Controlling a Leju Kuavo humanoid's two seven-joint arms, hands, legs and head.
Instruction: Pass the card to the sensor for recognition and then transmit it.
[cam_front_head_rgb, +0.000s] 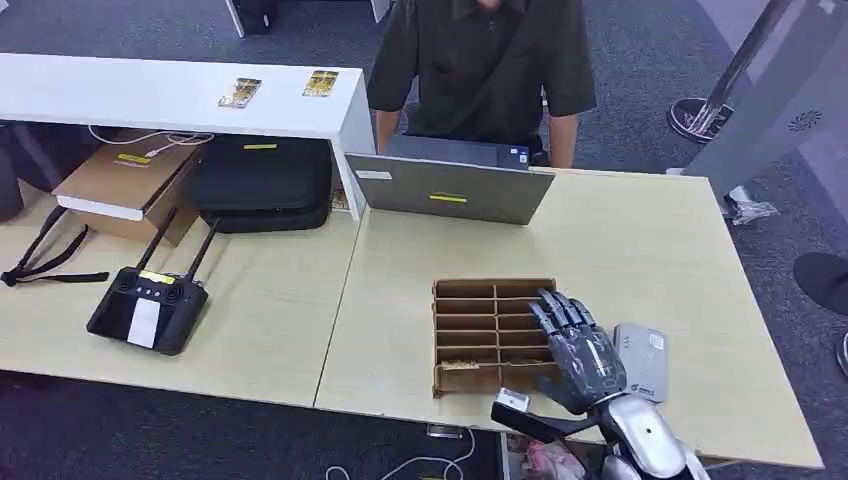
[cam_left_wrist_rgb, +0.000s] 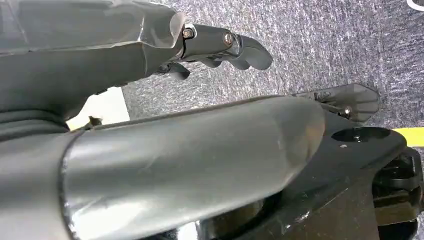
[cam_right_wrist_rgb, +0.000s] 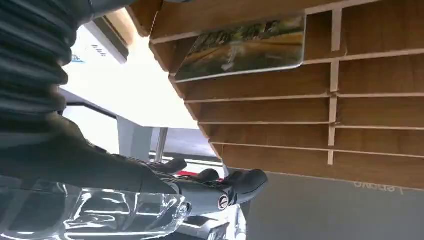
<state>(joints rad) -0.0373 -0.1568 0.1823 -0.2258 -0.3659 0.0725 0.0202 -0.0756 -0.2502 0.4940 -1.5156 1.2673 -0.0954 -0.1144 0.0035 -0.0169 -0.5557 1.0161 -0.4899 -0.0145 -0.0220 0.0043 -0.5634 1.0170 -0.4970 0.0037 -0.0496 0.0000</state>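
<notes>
While in the rack (cam_right_wrist_rgb: 350, 135), card (cam_right_wrist_rgb: 240, 47) near, apart from robot hand (cam_right_wrist_rgb: 165, 185).

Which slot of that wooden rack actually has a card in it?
The slot nearest the robot, on the rack's left side: a picture card lies in it, seen from the right wrist. The other slots in view look empty. The right hand hovers over the rack.

Pale wooden tabletop (cam_front_head_rgb: 640, 260), on which are set a slotted brown wooden card rack (cam_front_head_rgb: 490, 335), a small grey card sensor (cam_front_head_rgb: 642, 362) just beside it, a grey laptop (cam_front_head_rgb: 450, 185), a black remote controller with antennas (cam_front_head_rgb: 148, 310), a brown cardboard box (cam_front_head_rgb: 125, 185), a black case (cam_front_head_rgb: 262, 180)
</notes>
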